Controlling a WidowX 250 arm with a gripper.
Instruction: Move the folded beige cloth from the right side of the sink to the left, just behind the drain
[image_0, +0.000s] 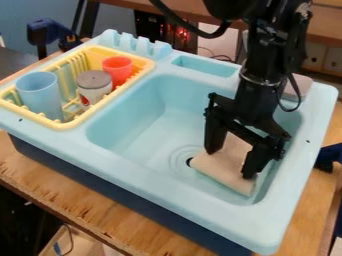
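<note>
The gripper (231, 164) hangs down inside the light blue toy sink (147, 132), toward its right front part. Its two fingers stand wide apart and open, with a beige object (224, 170) under and between them. This object, perhaps a folded cloth, lies on the sink floor, reaching from beside the drain to the right front wall. The gripper hides part of it, and I cannot tell whether the fingertips touch it.
A yellow dish rack (63, 125) at the left holds a blue cup (40, 95), a white container with a grey lid (94, 87) and a red cup (117, 70). A brownish block (300, 85) rests on the back right rim, behind the arm. The sink stands on a wooden table (87, 210).
</note>
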